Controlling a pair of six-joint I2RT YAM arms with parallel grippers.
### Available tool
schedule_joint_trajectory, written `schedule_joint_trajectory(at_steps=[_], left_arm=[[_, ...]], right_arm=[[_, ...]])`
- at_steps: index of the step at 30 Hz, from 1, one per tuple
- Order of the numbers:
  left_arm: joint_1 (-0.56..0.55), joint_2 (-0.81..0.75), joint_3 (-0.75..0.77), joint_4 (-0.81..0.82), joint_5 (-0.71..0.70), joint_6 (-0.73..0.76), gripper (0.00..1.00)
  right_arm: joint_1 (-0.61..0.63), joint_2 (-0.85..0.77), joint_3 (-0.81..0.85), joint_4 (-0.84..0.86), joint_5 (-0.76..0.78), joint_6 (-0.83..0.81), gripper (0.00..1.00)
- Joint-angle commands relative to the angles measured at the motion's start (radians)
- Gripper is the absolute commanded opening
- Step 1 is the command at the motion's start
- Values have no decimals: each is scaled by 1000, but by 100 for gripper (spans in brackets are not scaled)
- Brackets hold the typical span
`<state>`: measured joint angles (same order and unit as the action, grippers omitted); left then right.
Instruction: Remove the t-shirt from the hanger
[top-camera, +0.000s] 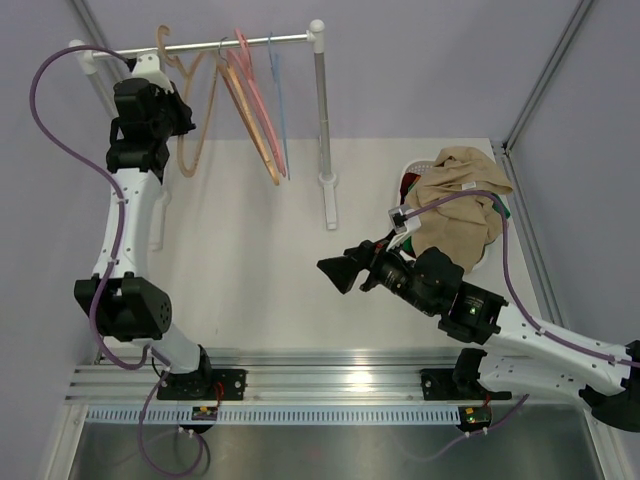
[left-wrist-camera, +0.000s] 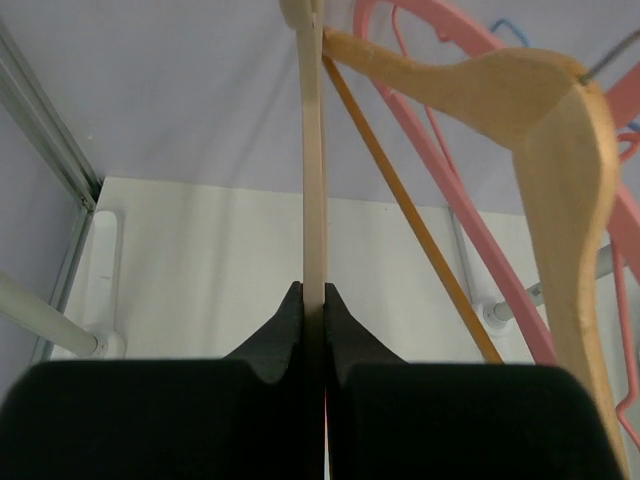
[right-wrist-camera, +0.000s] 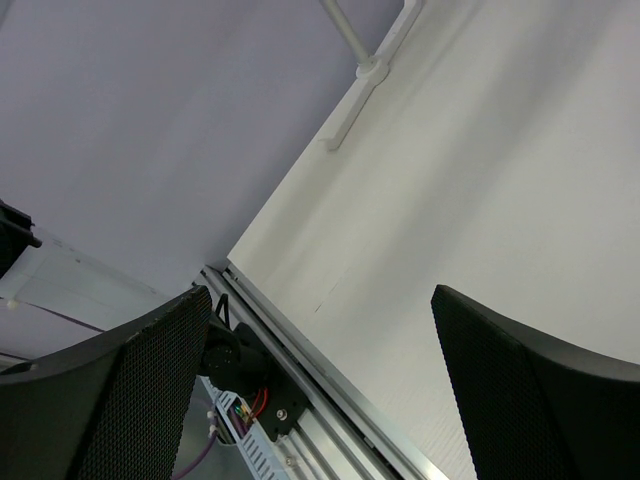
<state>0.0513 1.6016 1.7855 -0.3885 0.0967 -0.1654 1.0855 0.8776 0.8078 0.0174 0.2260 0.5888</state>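
Note:
The pale tan wooden hanger (top-camera: 192, 120) hangs bare from the rail at the back left. My left gripper (top-camera: 183, 112) is raised to it and shut on its arm. In the left wrist view the hanger (left-wrist-camera: 314, 150) runs edge-on, straight up out of the closed left gripper (left-wrist-camera: 313, 298). The beige t-shirt (top-camera: 460, 205) lies heaped in a white basket (top-camera: 412, 166) at the right, off the hanger. My right gripper (top-camera: 335, 270) is open and empty above the middle of the table, also shown in the right wrist view (right-wrist-camera: 320, 300).
An orange-brown wooden hanger (left-wrist-camera: 520, 90) and pink plastic hangers (top-camera: 255, 100) hang on the same rail (top-camera: 240, 42), right of the pale one. The rack's white post (top-camera: 323, 120) stands mid-table. Green and red cloth show at the basket's edges.

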Motion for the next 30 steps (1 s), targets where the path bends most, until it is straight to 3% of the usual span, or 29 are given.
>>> schedule_joint_trajectory(at_steps=[1, 10, 11, 12, 14, 15, 18, 19, 25, 30], left_arm=[[2, 12, 8, 59, 40, -13, 0], [1, -81, -185, 118, 35, -55, 0], [-1, -97, -205, 138, 35, -68, 4], [-1, -115, -245, 151, 34, -80, 19], [-1, -172, -277, 169, 60, -129, 38], [-4, -190, -293, 172, 83, -149, 58], [-19, -281, -385, 207, 61, -220, 78], [-19, -329, -438, 214, 57, -245, 99], [-30, -509, -650, 263, 67, -312, 99], [-36, -756, -773, 217, 136, -306, 99]], right_arm=[[-2, -25, 2, 21, 30, -26, 98], [-1, -22, -4, 36, 35, -12, 98], [-2, -22, -4, 33, 39, -9, 99], [-2, -26, -4, 30, 42, -1, 99], [-2, -38, -4, 21, 65, -3, 100], [-1, -46, -4, 18, 82, -7, 99], [-2, -83, -7, 3, 163, -24, 99], [-2, -94, -6, -7, 176, -33, 100], [-1, -179, 13, -82, 300, -141, 99], [-1, -267, 4, -106, 404, -196, 99]])
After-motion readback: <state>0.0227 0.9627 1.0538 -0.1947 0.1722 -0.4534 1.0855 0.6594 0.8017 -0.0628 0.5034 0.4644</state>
